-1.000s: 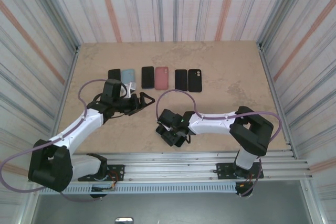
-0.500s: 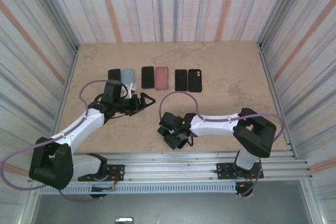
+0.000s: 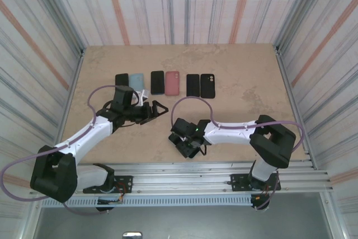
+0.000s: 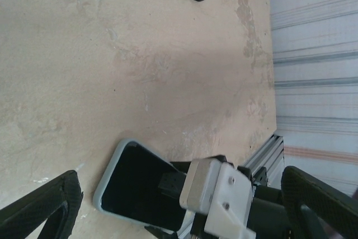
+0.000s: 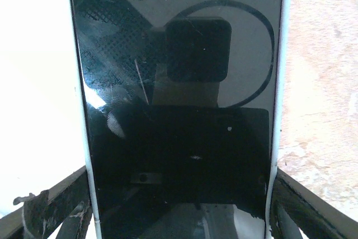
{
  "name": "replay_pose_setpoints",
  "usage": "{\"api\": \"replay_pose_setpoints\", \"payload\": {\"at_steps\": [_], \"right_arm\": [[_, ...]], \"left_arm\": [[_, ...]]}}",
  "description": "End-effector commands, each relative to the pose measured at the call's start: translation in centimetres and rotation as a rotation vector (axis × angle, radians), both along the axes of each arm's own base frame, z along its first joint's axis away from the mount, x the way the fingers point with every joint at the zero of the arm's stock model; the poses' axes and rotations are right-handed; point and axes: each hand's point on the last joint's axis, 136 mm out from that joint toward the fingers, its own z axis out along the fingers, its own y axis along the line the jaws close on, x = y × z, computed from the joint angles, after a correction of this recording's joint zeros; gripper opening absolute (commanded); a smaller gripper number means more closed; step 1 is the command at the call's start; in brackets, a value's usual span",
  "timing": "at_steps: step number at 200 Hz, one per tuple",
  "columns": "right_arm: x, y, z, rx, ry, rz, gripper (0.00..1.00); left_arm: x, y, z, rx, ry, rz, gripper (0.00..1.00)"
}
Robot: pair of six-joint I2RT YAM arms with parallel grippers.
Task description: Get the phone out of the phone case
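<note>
Both right claw (image 3: 189, 145) fingers (image 5: 53, 208) are flanking the likely bendy phone case (image 4: 106, 177) near the desk's (image 3: 240, 65) front edge, pinch unclear, while the spread left claw (image 3: 155, 110) is hovering close, probably needing a corner lip to peel off the stiff, slick phone (image 5: 179, 155).
</note>
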Motion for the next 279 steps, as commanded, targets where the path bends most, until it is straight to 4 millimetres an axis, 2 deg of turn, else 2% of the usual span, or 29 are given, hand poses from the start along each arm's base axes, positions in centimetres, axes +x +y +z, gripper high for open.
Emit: {"api": "replay_pose_setpoints", "payload": {"at_steps": [1,31,75,110,147,178,233,279], "right_arm": [[1.5,0.0,2.0,0.136,0.002,-0.099,0.50],[4.3,-0.6,4.7,0.296,-0.032,-0.219,0.48],[8.0,-1.1,8.3,0.499,-0.079,-0.346,0.45],[9.6,-0.9,10.9,0.589,-0.122,-0.369,0.45],[10.0,-1.1,12.0,0.637,-0.132,-0.383,0.45],[10.1,-1.1,12.8,0.674,-0.138,-0.391,0.44],[10.0,-1.0,13.0,0.688,-0.133,-0.386,0.44],[9.9,-1.1,12.9,0.682,-0.137,-0.385,0.43]], "left_arm": [[0.4,-0.6,0.9,0.001,-0.042,-0.001,0.93],[0.7,-1.5,1.5,-0.021,-0.063,0.012,0.90],[1.2,-3.9,2.5,-0.090,-0.102,0.024,0.83],[2.1,-6.5,3.1,-0.144,-0.105,-0.002,0.75],[3.6,-7.9,3.3,-0.160,-0.124,-0.002,0.65],[4.4,-8.8,3.3,-0.163,-0.130,-0.006,0.51],[5.3,-9.8,2.9,-0.130,-0.145,-0.015,0.43],[5.8,-10.3,2.7,-0.116,-0.143,-0.022,0.24]]}}
